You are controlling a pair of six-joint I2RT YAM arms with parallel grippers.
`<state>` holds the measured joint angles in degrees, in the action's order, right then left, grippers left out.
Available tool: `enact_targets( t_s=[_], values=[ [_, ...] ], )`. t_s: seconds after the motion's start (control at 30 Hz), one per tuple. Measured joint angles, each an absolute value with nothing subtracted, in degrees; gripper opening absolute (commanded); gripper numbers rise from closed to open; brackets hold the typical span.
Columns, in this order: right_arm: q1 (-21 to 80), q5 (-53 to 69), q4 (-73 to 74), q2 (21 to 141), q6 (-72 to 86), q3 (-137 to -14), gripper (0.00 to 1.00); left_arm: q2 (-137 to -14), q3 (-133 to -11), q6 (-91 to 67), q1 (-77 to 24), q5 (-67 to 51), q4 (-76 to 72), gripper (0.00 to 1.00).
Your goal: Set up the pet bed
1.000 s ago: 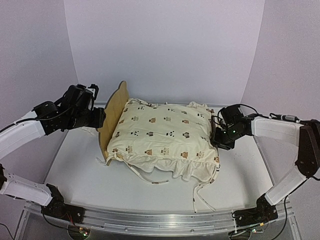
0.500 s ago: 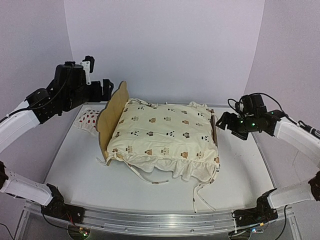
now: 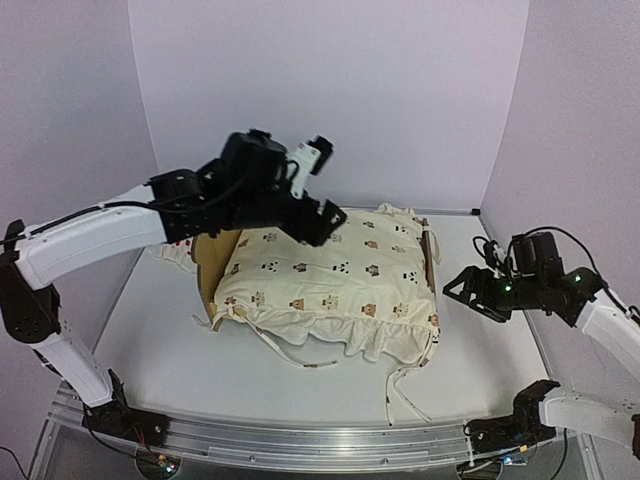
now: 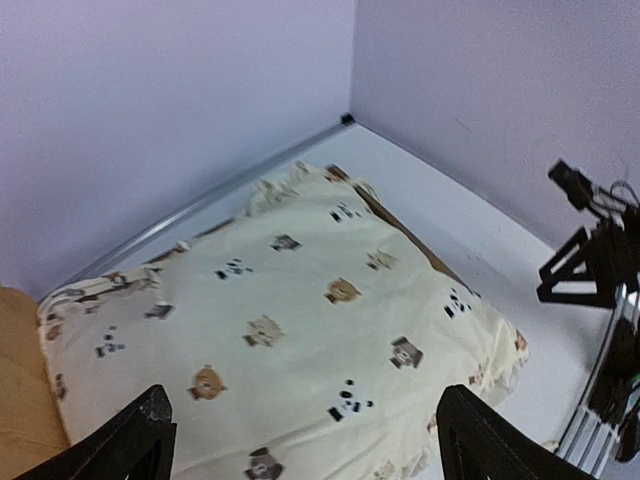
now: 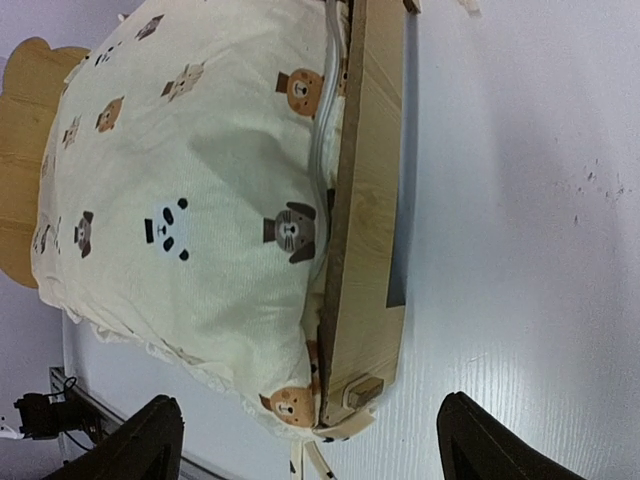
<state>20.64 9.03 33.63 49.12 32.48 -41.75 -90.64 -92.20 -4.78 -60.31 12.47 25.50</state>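
So the pet bed (image 3: 214,268) sits about mid-desk, a bit closer to the far edge. Its wooden headboard faces the left edge and the foot rail (image 5: 366,215) faces the right edge. A cream cushion (image 3: 330,270) with little bear and panda prints fills the frame completely. Its ruffle flops over the near side, and a couple of thin ties trail across the desk (image 3: 160,340) toward the near edge.

The left fingers (image 4: 148,438) are spread wide with nothing in them, hanging in the air over the middle of the cushion, not touching it. The right fingers (image 5: 152,440) are wide apart and empty too, off past the foot rail, clear of the bed, above the bare desk by the right edge.

There's also a small white pillow (image 3: 168,257) poking out behind the headboard near the left edge. The left arm mostly hides it, so I can't make out much.
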Motion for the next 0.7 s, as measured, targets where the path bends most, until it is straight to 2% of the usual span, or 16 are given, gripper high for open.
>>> enact_targets(
  t_s=[0.17, 0.37, 0.7],
  values=[
    [20.64, 10.54, 36.01, 44.39, 32.57, -41.32, 0.88, -101.89, -94.93, 2.48, -66.68, 8.55, 25.88, 0.90],
    [20.64, 9.02, 41.01, 40.28, 31.39, -42.31, 0.88, -117.01, -109.02, 8.81, -70.55, 5.41, 28.50, 0.86],
    [20.64, 7.44, 45.40, 38.83, 29.98, -43.48, 0.89, -125.39, -114.84, 14.97, -70.70, 2.98, 29.65, 0.81]
  ],
)
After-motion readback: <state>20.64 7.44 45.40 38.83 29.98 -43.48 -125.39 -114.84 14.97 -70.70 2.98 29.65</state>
